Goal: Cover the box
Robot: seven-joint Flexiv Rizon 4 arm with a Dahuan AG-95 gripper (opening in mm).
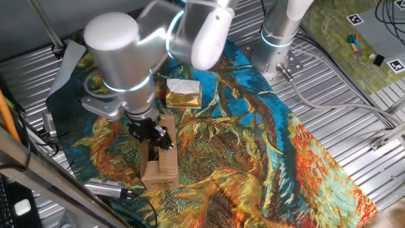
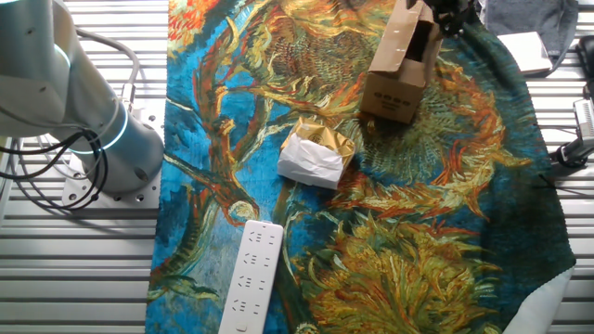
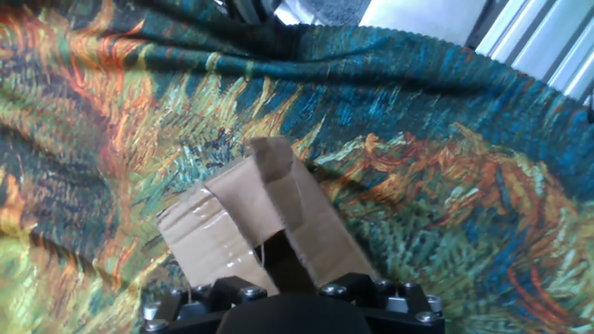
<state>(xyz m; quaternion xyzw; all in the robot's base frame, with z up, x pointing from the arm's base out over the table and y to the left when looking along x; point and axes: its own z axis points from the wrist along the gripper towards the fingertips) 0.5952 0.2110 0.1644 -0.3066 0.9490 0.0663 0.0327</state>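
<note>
The box [image 1: 163, 166] is a small brown cardboard carton that stands tilted on the painted cloth, with some flaps folded in and its top open. In the other fixed view it [image 2: 397, 72] stands near the top edge. My gripper [image 1: 162, 139] is right at the box's open top, against a raised flap. In the hand view the box [image 3: 223, 232] lies just ahead, and the fingers show as one dark wedge between two flaps, so the gripper looks shut and holds nothing. In the other fixed view the gripper [image 2: 453, 19] is mostly cut off by the frame's top edge.
A crumpled white-and-tan paper packet [image 1: 183, 94] [image 2: 316, 158] lies beyond the box. A white power strip [image 2: 251, 276] lies on the cloth edge. A second arm's base [image 1: 277, 39] [image 2: 102, 139] stands at the cloth's border. A metal cylinder [image 1: 106, 188] lies near the box.
</note>
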